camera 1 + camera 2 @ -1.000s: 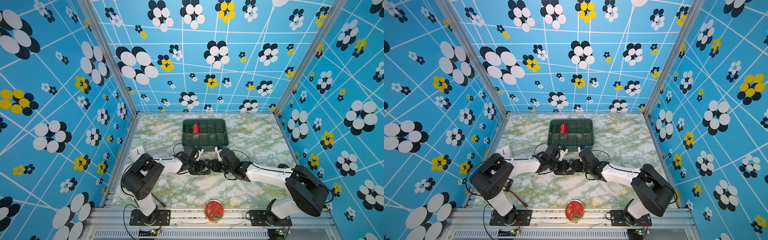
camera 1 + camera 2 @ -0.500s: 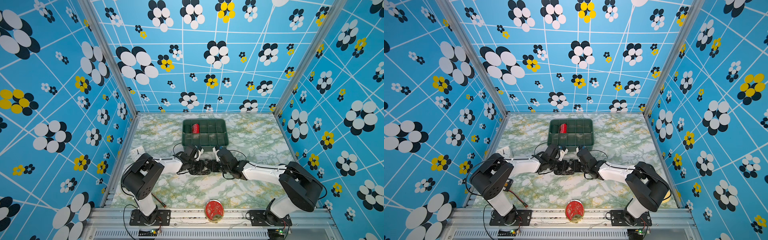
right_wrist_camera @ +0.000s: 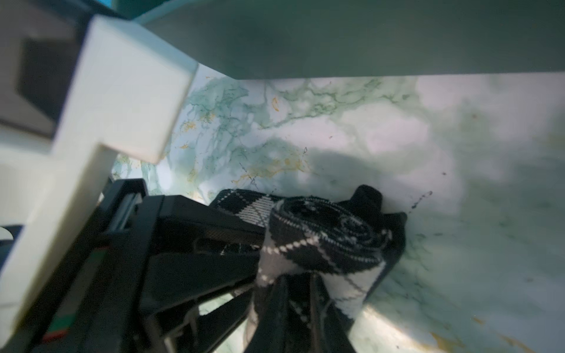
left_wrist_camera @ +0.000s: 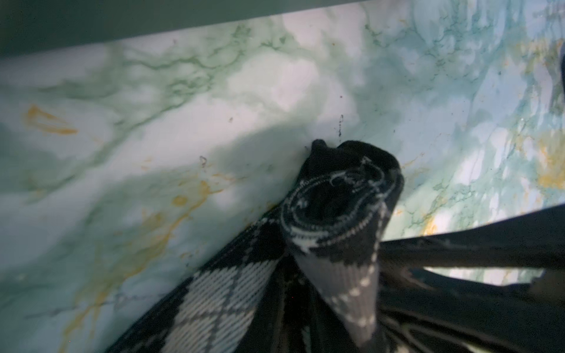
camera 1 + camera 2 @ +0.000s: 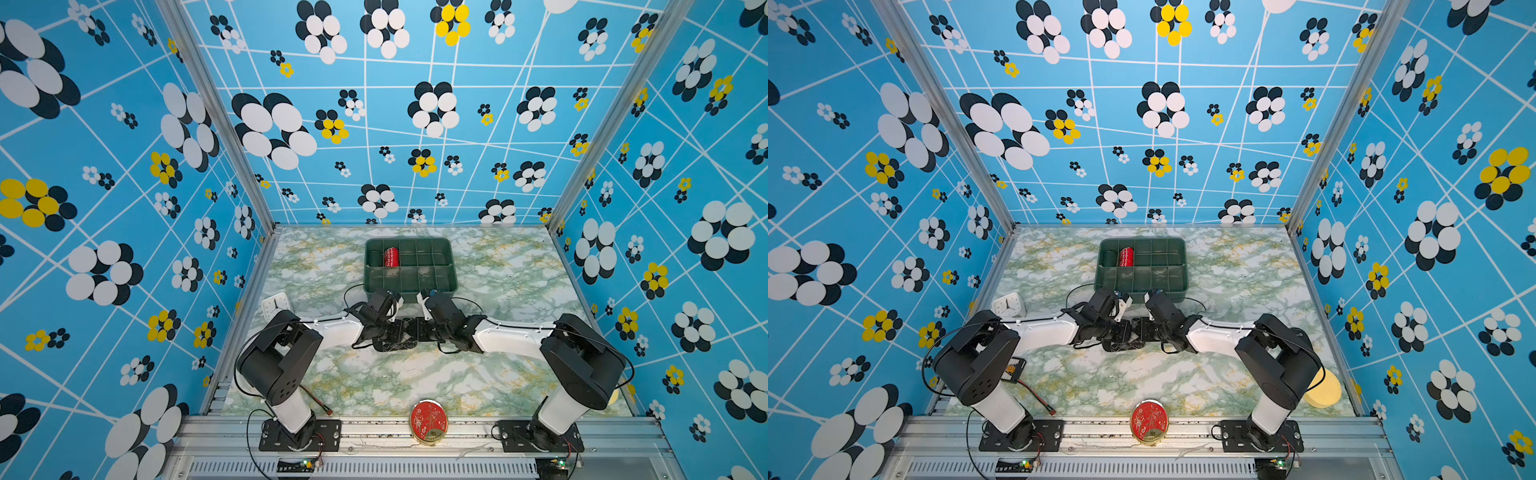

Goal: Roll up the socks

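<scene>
R arm (image 5: 511,336) nearer socks (image 5: 395,340), tray (image 5: 453,266): red roll (image 5: 391,257)

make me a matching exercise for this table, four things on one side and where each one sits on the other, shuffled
Things:
1. argyle socks
2. red zigzag roll
3. round red tin
4. white clock

Places:
a. middle of the front edge of the table
b. near the table's left edge
c. in the back row of the green tray
d. partly rolled, just in front of the tray

Pairs: 1-d, 2-c, 3-a, 4-b
</scene>
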`<action>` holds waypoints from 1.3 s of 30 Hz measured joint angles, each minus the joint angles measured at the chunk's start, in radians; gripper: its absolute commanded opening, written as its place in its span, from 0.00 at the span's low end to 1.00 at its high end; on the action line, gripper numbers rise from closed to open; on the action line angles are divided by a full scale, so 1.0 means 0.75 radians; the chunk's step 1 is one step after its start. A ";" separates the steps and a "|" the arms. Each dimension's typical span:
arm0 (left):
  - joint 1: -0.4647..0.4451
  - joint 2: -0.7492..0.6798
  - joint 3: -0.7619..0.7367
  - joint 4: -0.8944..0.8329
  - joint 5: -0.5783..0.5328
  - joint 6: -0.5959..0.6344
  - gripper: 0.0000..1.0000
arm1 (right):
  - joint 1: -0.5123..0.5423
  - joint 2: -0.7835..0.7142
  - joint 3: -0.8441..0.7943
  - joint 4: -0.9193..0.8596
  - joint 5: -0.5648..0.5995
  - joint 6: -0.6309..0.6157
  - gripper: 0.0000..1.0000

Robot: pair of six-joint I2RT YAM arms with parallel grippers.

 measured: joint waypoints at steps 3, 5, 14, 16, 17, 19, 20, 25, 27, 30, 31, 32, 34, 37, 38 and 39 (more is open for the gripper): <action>-0.003 -0.019 0.003 -0.046 -0.036 0.004 0.20 | 0.010 0.027 0.036 -0.034 -0.007 -0.015 0.17; -0.005 -0.021 0.010 -0.071 -0.050 0.011 0.19 | 0.016 0.045 0.065 -0.066 -0.007 -0.031 0.17; -0.005 -0.021 0.025 -0.121 -0.079 0.030 0.18 | 0.059 0.118 0.247 -0.308 0.053 -0.119 0.16; 0.000 -0.024 0.025 -0.124 -0.079 0.030 0.21 | 0.069 0.133 0.285 -0.363 0.076 -0.135 0.16; 0.005 -0.027 0.025 -0.127 -0.077 0.031 0.21 | 0.076 0.142 0.306 -0.393 0.087 -0.142 0.16; 0.019 -0.034 0.023 -0.138 -0.073 0.035 0.22 | 0.089 0.163 0.345 -0.436 0.109 -0.154 0.15; 0.029 -0.039 0.021 -0.145 -0.069 0.035 0.23 | 0.093 0.174 0.362 -0.451 0.114 -0.160 0.15; 0.065 -0.068 -0.006 -0.153 -0.049 0.036 0.25 | 0.109 0.213 0.407 -0.487 0.119 -0.179 0.15; 0.071 -0.069 -0.006 -0.159 -0.043 0.037 0.25 | 0.114 0.226 0.429 -0.507 0.124 -0.188 0.15; 0.073 -0.069 -0.006 -0.160 -0.038 0.038 0.25 | 0.121 0.245 0.464 -0.550 0.140 -0.202 0.15; 0.073 -0.069 -0.006 -0.160 -0.038 0.038 0.25 | 0.124 0.250 0.477 -0.563 0.145 -0.204 0.15; 0.073 -0.070 -0.006 -0.160 -0.038 0.038 0.26 | 0.126 0.256 0.490 -0.580 0.151 -0.207 0.15; 0.074 -0.074 -0.006 -0.167 -0.040 0.037 0.27 | 0.129 0.268 0.511 -0.603 0.155 -0.212 0.15; 0.081 -0.093 -0.015 -0.181 -0.052 0.034 0.28 | 0.134 0.285 0.538 -0.625 0.158 -0.216 0.15; 0.083 -0.103 -0.021 -0.187 -0.057 0.034 0.28 | 0.137 0.290 0.544 -0.625 0.158 -0.219 0.14; 0.089 -0.114 -0.028 -0.194 -0.061 0.034 0.28 | 0.141 0.295 0.550 -0.625 0.158 -0.222 0.14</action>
